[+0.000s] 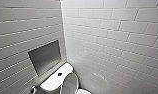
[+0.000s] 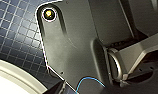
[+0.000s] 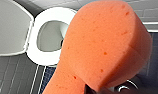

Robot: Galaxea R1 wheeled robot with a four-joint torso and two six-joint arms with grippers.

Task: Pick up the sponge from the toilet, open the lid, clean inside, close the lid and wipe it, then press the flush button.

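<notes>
The orange-red sponge (image 3: 105, 47) looms large in the right wrist view, with my right gripper (image 3: 95, 90) shut on its pinched middle. Past it stands the white toilet (image 3: 45, 58), whose bowl (image 3: 48, 35) is uncovered. The lid (image 3: 10, 27) is raised, greyish inner face showing. In the head view the lid (image 1: 70, 83) stands upright against the cistern (image 1: 53, 81), and the dark flush button (image 1: 59, 74) sits in the middle of the cistern top. A white curved rim of the toilet (image 2: 17, 77) lies below my left wrist, over dark floor tiles.
White tiled walls meet in a corner behind the toilet, with a recessed niche (image 1: 46, 57) in the left wall above the cistern. A chrome fitting (image 1: 33, 89) sits left of the cistern. Dark tiled floor (image 2: 15, 32) surrounds the bowl.
</notes>
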